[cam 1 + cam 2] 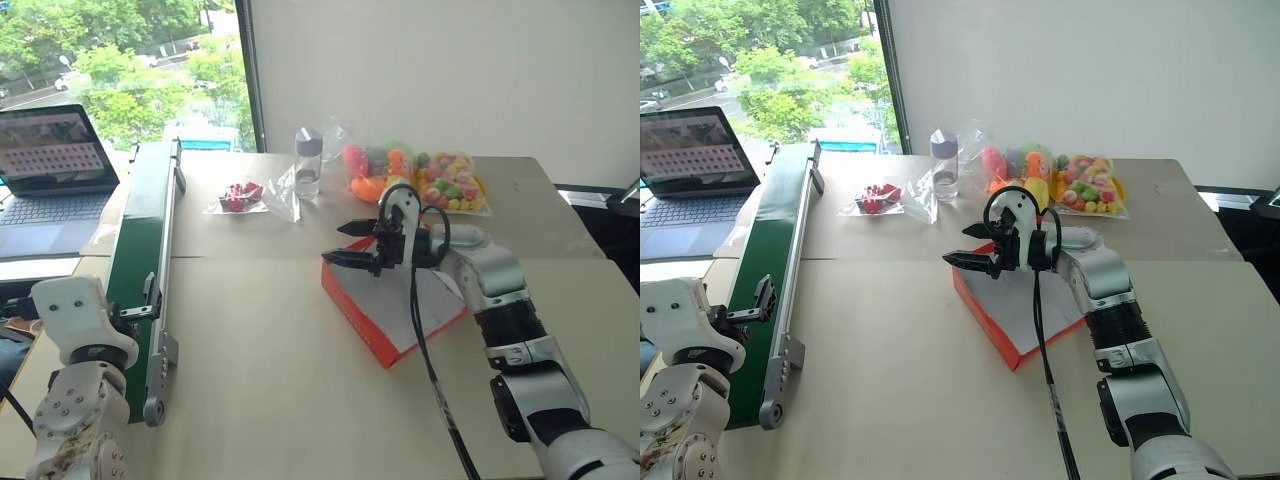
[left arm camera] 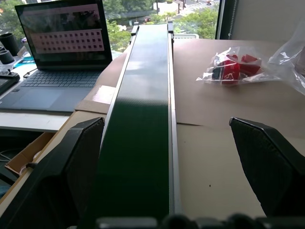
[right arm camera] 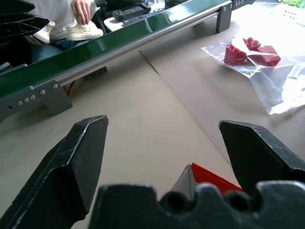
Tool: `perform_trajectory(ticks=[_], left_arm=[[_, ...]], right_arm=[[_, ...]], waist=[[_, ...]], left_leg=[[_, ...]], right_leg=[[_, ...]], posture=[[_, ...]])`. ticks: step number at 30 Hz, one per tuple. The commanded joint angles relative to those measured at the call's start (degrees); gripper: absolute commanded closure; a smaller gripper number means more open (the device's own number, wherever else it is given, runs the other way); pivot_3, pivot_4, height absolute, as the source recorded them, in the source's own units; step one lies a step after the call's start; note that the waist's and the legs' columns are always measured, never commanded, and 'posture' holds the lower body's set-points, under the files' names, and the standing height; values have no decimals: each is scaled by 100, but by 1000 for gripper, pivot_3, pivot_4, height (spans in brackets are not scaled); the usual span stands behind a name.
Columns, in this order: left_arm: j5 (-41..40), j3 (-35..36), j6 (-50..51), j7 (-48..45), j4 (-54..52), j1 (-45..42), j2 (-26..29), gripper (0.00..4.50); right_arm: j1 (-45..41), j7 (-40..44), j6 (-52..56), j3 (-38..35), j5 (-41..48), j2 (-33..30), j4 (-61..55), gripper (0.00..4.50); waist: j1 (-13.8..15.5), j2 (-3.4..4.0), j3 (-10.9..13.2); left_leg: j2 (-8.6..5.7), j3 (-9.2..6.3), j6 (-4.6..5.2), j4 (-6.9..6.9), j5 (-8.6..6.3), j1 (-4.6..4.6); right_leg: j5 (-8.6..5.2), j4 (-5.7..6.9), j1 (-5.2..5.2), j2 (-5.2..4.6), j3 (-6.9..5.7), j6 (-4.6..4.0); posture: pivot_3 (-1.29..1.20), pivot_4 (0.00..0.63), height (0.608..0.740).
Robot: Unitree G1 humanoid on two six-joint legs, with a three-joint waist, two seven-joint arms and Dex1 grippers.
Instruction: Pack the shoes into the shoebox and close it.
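Observation:
The shoebox (image 1: 395, 312) lies open on the table, red-orange outside and white inside. My right gripper (image 1: 335, 243) hovers over its far left corner, pointing left, open and empty; in the right wrist view the box's red corner (image 3: 212, 180) sits just below the open right gripper (image 3: 163, 122). A cream shoe (image 3: 85, 31) rests under a person's hand (image 3: 82, 10) beyond the conveyor, with another shoe (image 3: 45, 33) beside it. My left gripper (image 2: 166, 121) is open, its fingers straddling the green belt.
A long green conveyor (image 1: 140, 235) runs along the table's left side. A laptop (image 1: 50, 160) sits beyond it. At the back stand a clear bottle (image 1: 308, 160), a bag of red pieces (image 1: 240, 196) and bags of colourful toys (image 1: 425, 180).

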Motion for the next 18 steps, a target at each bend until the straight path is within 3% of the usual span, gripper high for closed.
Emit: perform_trajectory(ticks=[1,12,18], left_arm=[[4,-21,-279,55,-14,46,-32,0],[-14,314,-995,296,748,59,-157,0],[295,-59,-1114,513,1001,-111,13,0]], right_arm=[[-20,-32,-119,-77,-35,-10,-217,85],[-299,-253,-579,28,-401,582,396,85],[-425,-337,-779,50,-560,857,581,85]], waist=[[2,0,0],[-5,0,0],[-2,0,0]], left_leg=[[0,0,0,0,0,-1],[5,4,-5,1,-1,3],[4,6,-4,-2,-1,-6]], right_leg=[[0,-1,0,0,0,0],[-7,2,-3,-1,0,-14],[-7,-3,-8,-3,-2,-13]], posture=[[0,150,740],[0,150,740],[0,150,740]])
